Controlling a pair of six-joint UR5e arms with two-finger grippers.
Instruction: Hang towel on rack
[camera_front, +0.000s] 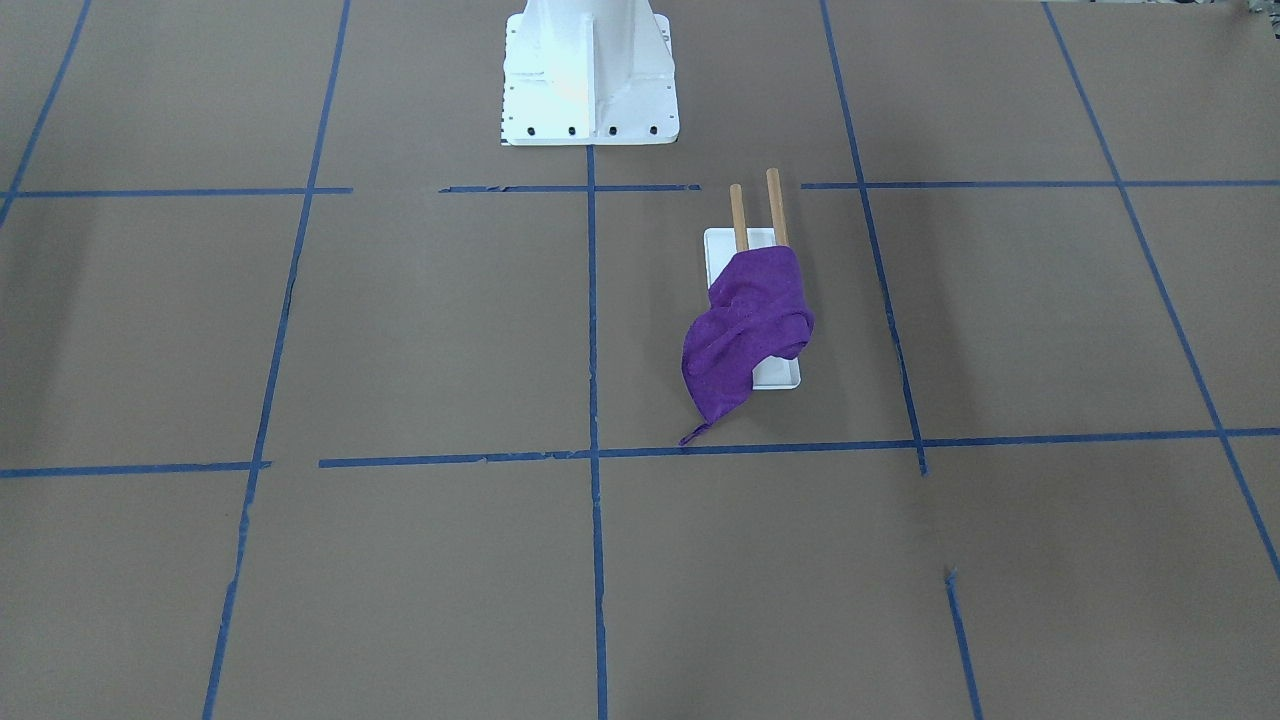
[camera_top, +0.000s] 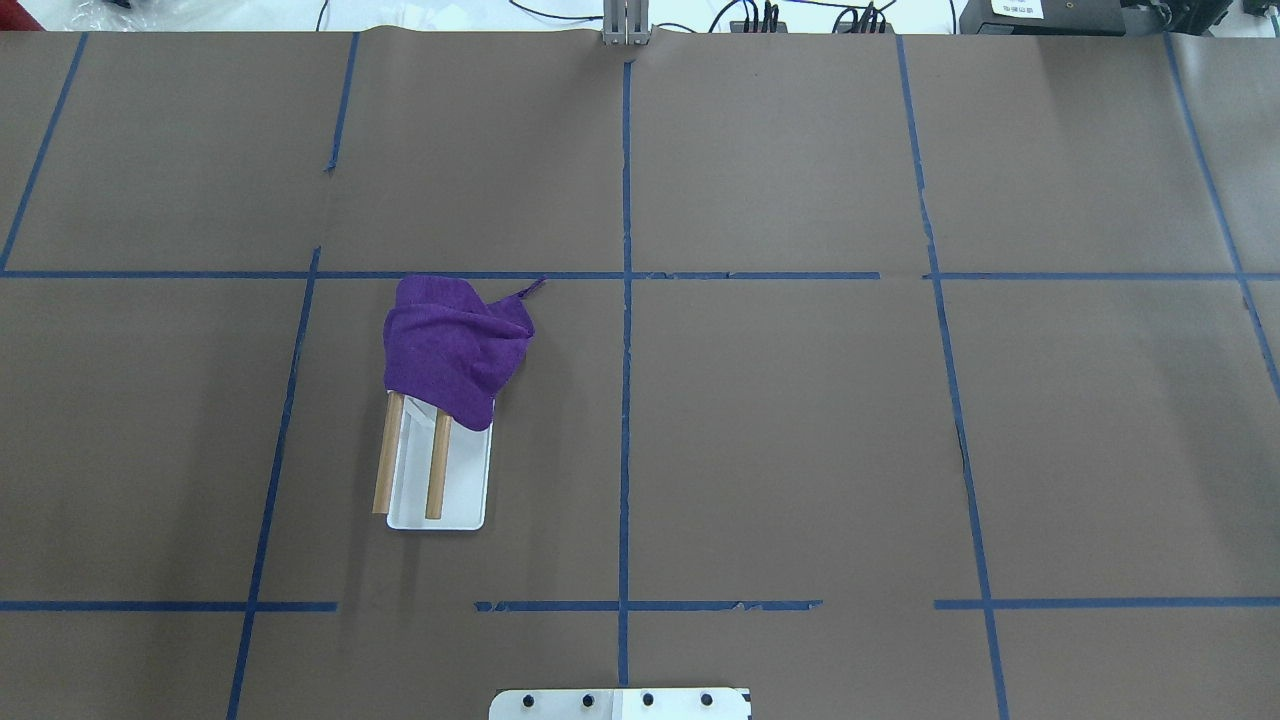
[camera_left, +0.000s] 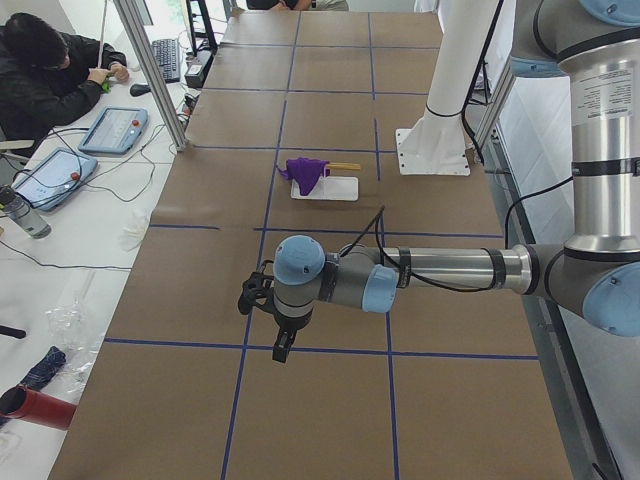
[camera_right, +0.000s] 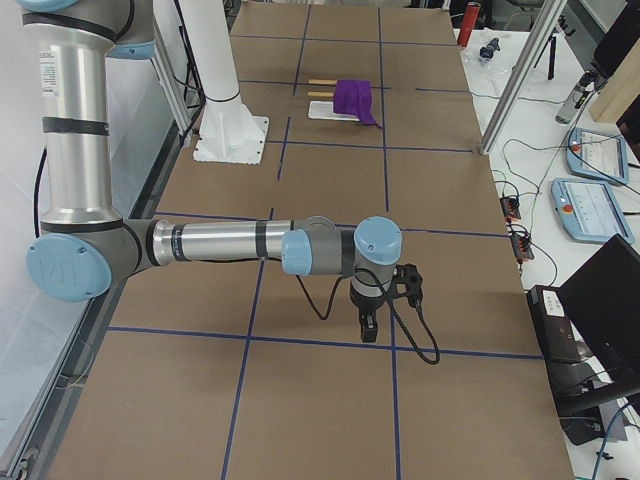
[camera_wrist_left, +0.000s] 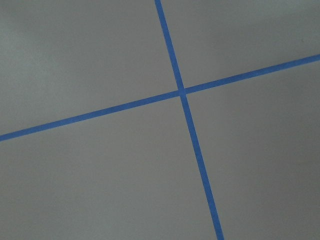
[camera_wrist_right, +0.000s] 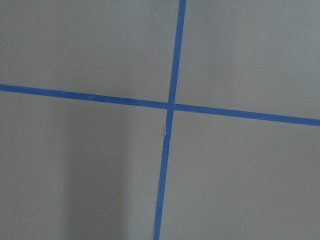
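Note:
The purple towel (camera_front: 745, 320) lies bunched over the end of the rack (camera_front: 778, 375) away from the robot, with a corner trailing onto the table. In the overhead view the towel (camera_top: 450, 345) covers the far part of both wooden rods (camera_top: 436, 470) above the white base (camera_top: 465, 480). My left gripper (camera_left: 283, 350) shows only in the exterior left view, hanging far from the rack; I cannot tell if it is open. My right gripper (camera_right: 368, 328) shows only in the exterior right view, also far from the rack (camera_right: 330, 110); its state is unclear.
The white bolted robot pedestal (camera_front: 590, 80) stands at the table's robot side. Blue tape lines (camera_top: 625, 300) grid the brown table. Both wrist views show only tape crossings. An operator (camera_left: 45, 75) sits beside the table with tablets and cables.

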